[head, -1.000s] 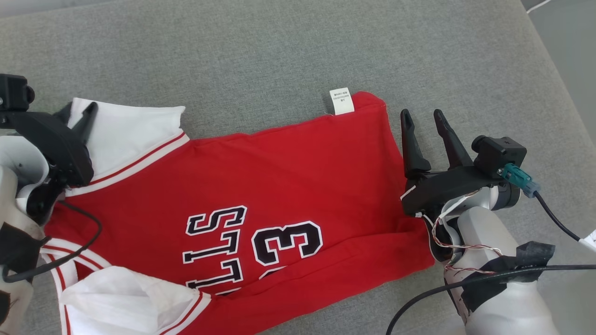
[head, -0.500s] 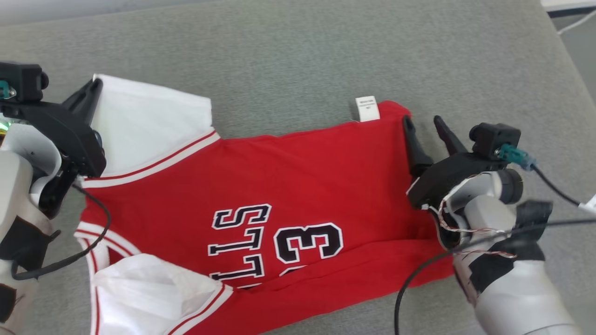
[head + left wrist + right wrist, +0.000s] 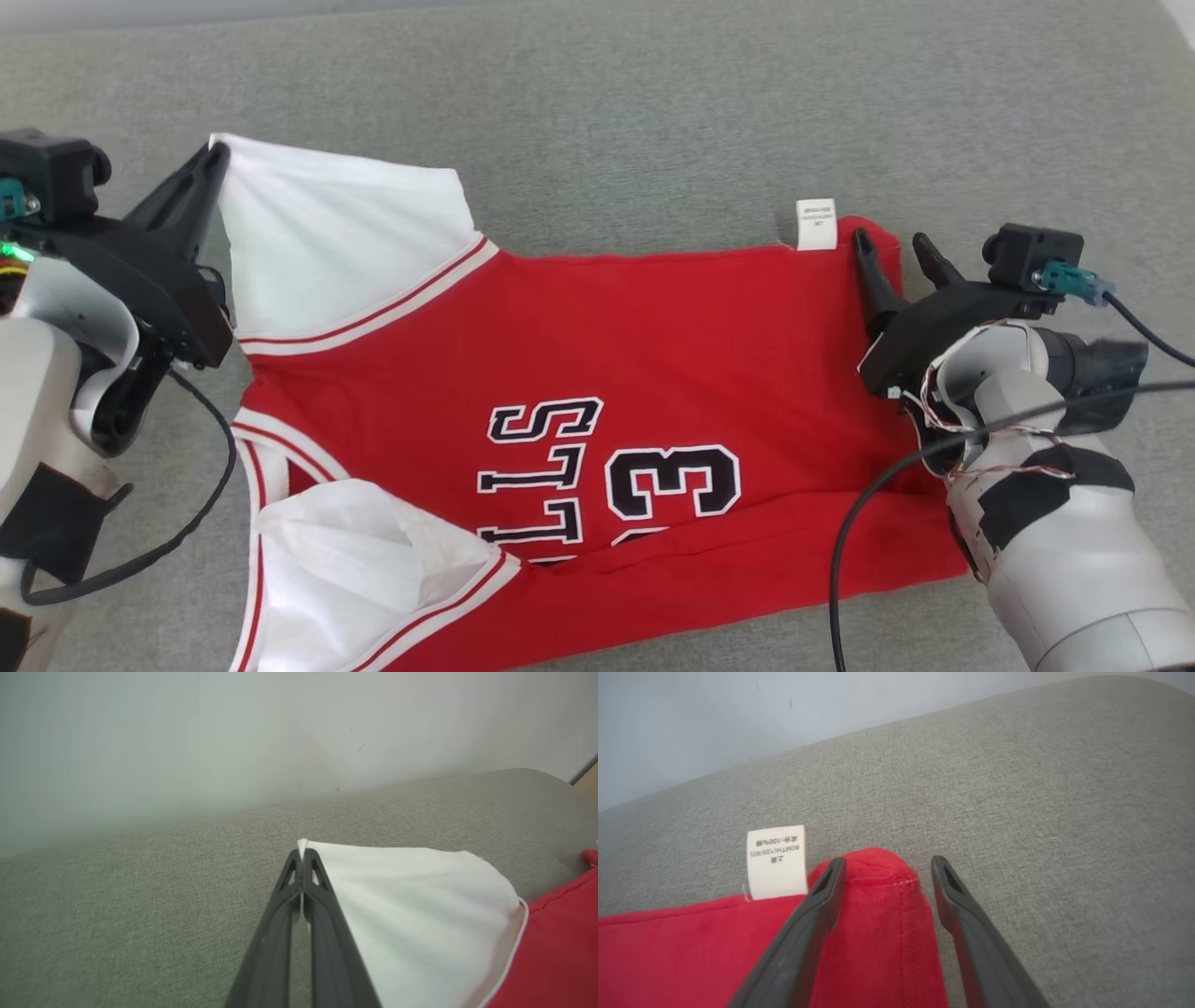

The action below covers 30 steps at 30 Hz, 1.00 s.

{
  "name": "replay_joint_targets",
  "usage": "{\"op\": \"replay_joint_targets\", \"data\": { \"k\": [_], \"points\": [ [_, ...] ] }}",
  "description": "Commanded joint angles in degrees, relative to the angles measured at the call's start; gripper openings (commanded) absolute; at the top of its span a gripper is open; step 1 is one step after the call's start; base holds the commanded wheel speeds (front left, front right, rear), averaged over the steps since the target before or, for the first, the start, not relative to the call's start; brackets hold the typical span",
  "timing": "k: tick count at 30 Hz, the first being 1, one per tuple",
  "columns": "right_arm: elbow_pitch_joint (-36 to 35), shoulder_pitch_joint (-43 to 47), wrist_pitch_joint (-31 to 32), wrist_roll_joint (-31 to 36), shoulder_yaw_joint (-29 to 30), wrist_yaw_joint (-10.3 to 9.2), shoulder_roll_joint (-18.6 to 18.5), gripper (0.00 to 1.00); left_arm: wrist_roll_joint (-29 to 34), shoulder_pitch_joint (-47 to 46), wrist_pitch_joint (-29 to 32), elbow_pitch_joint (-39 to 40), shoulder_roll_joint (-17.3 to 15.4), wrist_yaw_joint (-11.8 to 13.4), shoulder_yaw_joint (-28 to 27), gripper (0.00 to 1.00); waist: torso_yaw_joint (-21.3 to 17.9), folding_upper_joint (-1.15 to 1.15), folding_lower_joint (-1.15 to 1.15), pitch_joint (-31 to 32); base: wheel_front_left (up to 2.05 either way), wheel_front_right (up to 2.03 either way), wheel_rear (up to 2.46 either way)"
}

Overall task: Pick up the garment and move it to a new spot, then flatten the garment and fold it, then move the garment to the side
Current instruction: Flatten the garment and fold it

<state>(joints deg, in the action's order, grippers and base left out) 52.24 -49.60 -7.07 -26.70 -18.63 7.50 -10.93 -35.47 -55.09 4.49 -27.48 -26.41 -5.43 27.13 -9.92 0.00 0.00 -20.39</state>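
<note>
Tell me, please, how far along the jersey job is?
Done: the jersey lies roughly spread on the grey cushion. In hand: the left claw is shut on the white sleeve tip; the right claw stands open astride the red hem corner. Left: flattening, folding, moving it aside.

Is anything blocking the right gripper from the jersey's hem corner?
Nothing visible does. The right gripper, fingers open, straddles the red hem corner beside the white label. The left gripper is shut on the white sleeve.
</note>
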Motion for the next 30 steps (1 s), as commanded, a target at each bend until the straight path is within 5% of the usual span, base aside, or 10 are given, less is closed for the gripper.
{"op": "replay_joint_targets", "data": {
  "k": [1,2,3,4,6,20,30],
  "points": [
    [0.8,-0.7,0.2,-0.3,-0.5,-0.01,0.0,0.88,-0.2,1.1,0.2,0.8,-0.5,0.5,-0.1,0.0,0.5,0.0,0.0,-0.5,0.0,0.0,0.0],
    [1.5,-1.2,0.3,-0.5,-0.6,-0.01,0.0,0.87,-0.2,1.3,0.3,1.5,-0.6,0.6,-0.1,0.0,0.7,0.0,0.0,-0.7,0.0,0.0,0.0],
    [2.2,-1.8,0.4,-0.9,-0.6,-0.01,0.2,0.71,-0.3,1.5,0.5,2.2,-0.6,0.8,-0.1,0.0,0.9,0.0,0.0,-0.9,0.0,0.0,0.0],
    [3.0,-2.2,0.9,-1.1,-0.8,-0.01,0.2,0.29,-0.3,1.6,0.7,2.8,-0.6,1.1,-0.1,0.0,1.0,0.0,0.0,-1.1,0.0,0.0,0.0],
    [4.7,-3.2,1.0,-1.0,-1.3,-0.01,0.1,0.0,-0.4,1.7,0.9,3.9,-0.5,1.5,0.1,0.0,1.3,0.0,0.0,-1.4,0.0,0.0,0.0],
    [4.9,-1.4,-5.2,-5.1,-3.5,-0.01,0.8,0.0,-2.0,7.8,-3.6,8.2,0.1,2.6,-0.5,0.0,1.5,0.0,0.0,3.2,0.0,0.0,0.0],
    [-7.0,10.1,-6.8,-13.1,-4.5,-0.01,-3.1,0.0,-3.6,21.8,-8.9,20.4,-0.2,6.6,-1.7,0.0,3.4,0.0,0.0,6.7,0.0,0.0,0.0]
  ]
}}
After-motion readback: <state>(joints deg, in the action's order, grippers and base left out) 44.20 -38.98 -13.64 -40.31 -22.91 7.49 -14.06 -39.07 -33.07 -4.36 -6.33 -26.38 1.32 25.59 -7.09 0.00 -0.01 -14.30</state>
